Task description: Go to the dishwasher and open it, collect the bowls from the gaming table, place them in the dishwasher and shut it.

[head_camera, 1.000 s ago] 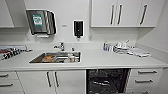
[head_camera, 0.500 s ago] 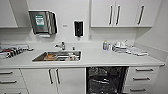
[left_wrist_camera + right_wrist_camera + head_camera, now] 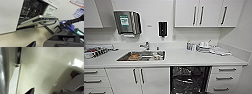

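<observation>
Dishwasher [image 3: 190, 79] standing open under the counter [image 3: 184, 58], racks exposed for loading bowls; right gripper open and empty.

The dishwasher [image 3: 190, 80] sits open under the counter [image 3: 184, 58], right of the cabinet doors [image 3: 137, 80] and left of a stack of drawers [image 3: 226, 78]. The sink [image 3: 142, 55] is set in the counter to its left, with the tap [image 3: 145, 45] behind it. Dishes [image 3: 204, 46] stand on the counter far right. Wall cabinets [image 3: 206, 13] hang above them.
</observation>
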